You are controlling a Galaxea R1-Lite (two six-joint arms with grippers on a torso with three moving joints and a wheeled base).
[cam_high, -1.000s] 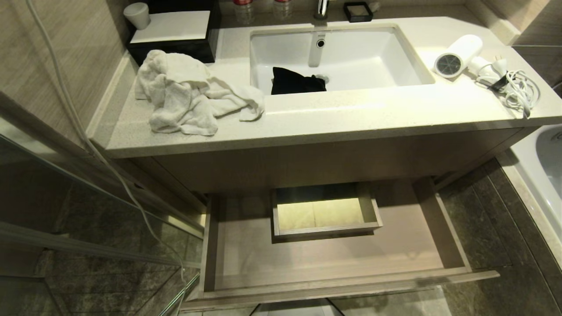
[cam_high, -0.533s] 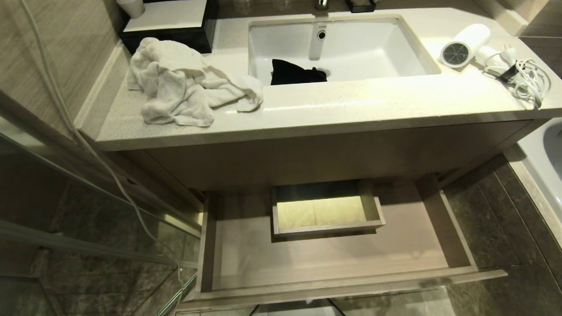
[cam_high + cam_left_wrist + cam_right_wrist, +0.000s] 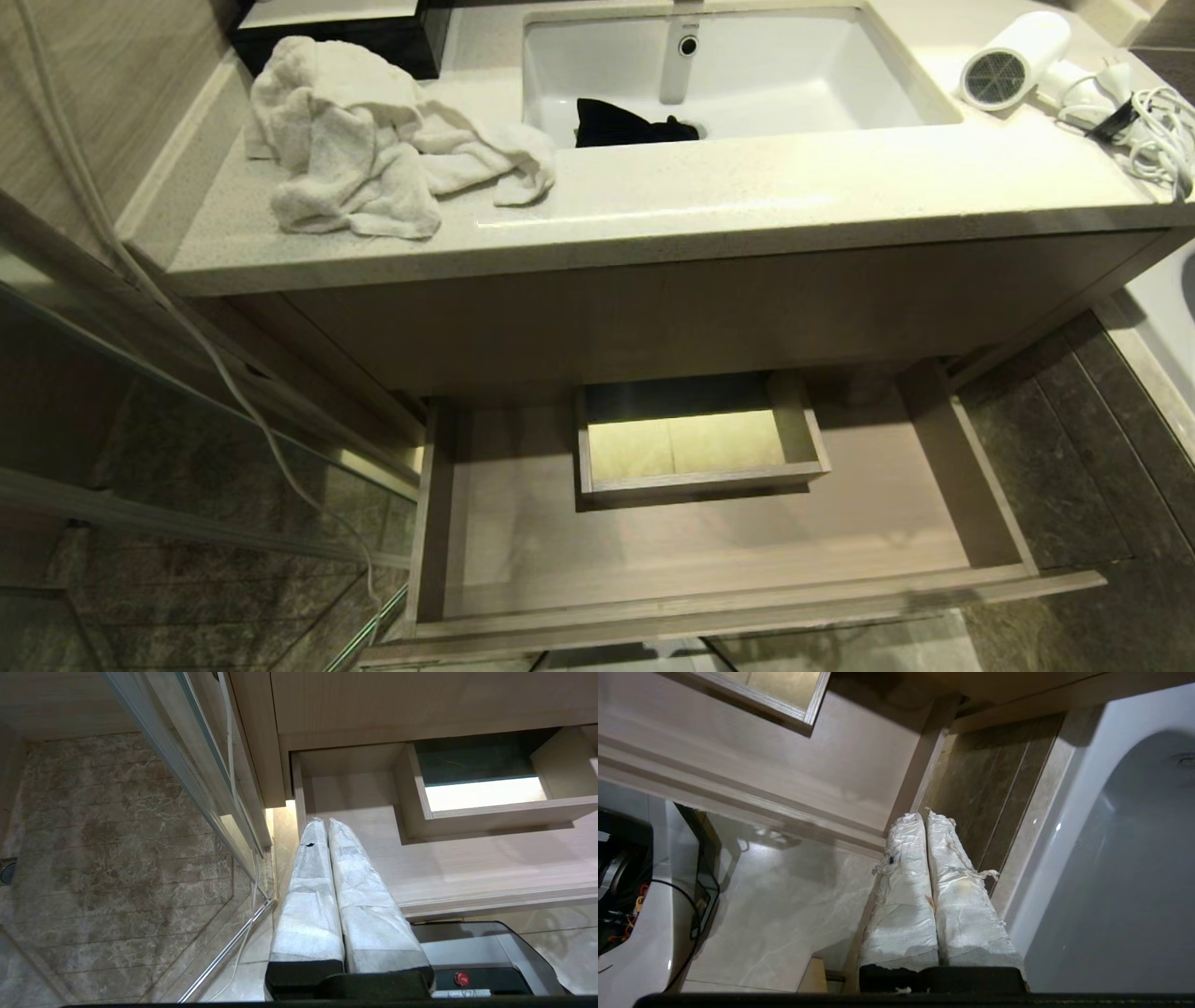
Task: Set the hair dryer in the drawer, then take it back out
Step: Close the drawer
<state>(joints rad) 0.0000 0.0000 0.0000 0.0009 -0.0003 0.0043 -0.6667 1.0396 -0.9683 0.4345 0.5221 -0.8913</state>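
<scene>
The white hair dryer (image 3: 1013,58) lies on the vanity counter's far right, its dark grille facing the sink, its pale cord (image 3: 1153,131) bundled beside it. Below the counter the wide wood-grain drawer (image 3: 523,560) stands pulled out with nothing in it, its boxed cut-out (image 3: 695,439) at the back middle. Neither arm shows in the head view. My left gripper (image 3: 323,822) is shut and empty, hanging low by the drawer's (image 3: 467,858) left front corner. My right gripper (image 3: 924,816) is shut and empty, low beside the drawer's (image 3: 784,774) right front corner.
A crumpled white towel (image 3: 364,140) lies on the counter's left. A black pouch (image 3: 630,126) sits in the sink (image 3: 775,65). A glass shower panel (image 3: 140,439) with a dangling cable stands on the left, a bathtub rim (image 3: 1162,327) on the right. My base (image 3: 472,961) sits under the drawer front.
The whole head view has shifted: the counter and hair dryer slide toward the top edge and the drawer looms larger, as the camera sinks and tilts. Nothing on the counter moved.
</scene>
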